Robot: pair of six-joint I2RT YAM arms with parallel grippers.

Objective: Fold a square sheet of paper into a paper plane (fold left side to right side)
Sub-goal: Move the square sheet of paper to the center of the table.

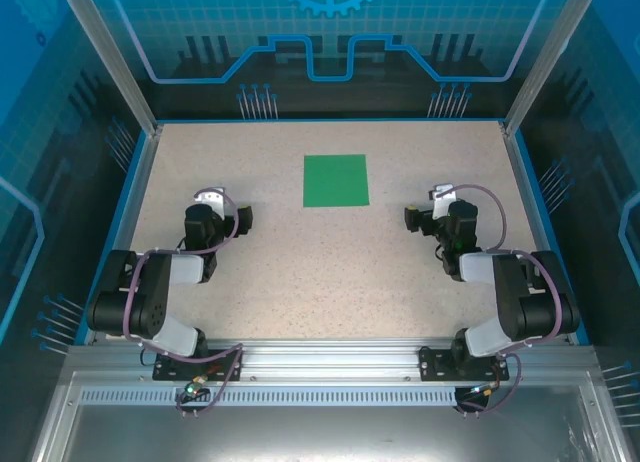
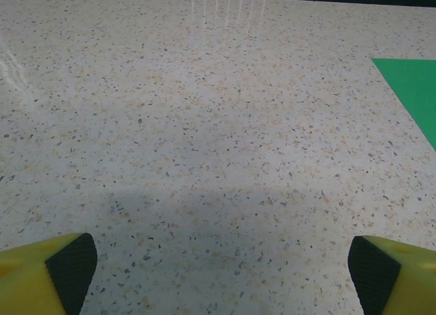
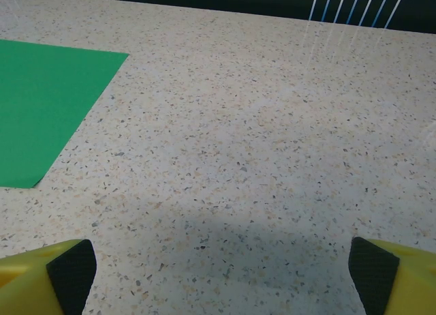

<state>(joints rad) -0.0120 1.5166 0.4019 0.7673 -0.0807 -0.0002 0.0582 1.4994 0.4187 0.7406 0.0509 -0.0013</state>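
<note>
Obs: square sheet of paper [image 1: 336, 180] lies flat on worktop [image 1: 300, 282], about centred L-R, nearer far edge than near edge. It sits between the two grippers and further out than both, touching neither.

L gripper [image 2: 221, 279]: jaws spread wide, bare worktop betw. them. Sheet is ahead and to its right, w/ one corner at the right edge of L wrist view.

R gripper [image 3: 223, 277]: jaws spread wide, empty. Sheet is ahead-left.

Paper: plain bright green, square, edges approx. parallel to worktop edges.

The right end effector [image 3: 223, 274] stands wide, its jaws apart — the square sheet of paper [image 3: 48, 103] lies flat, front-left.
</note>
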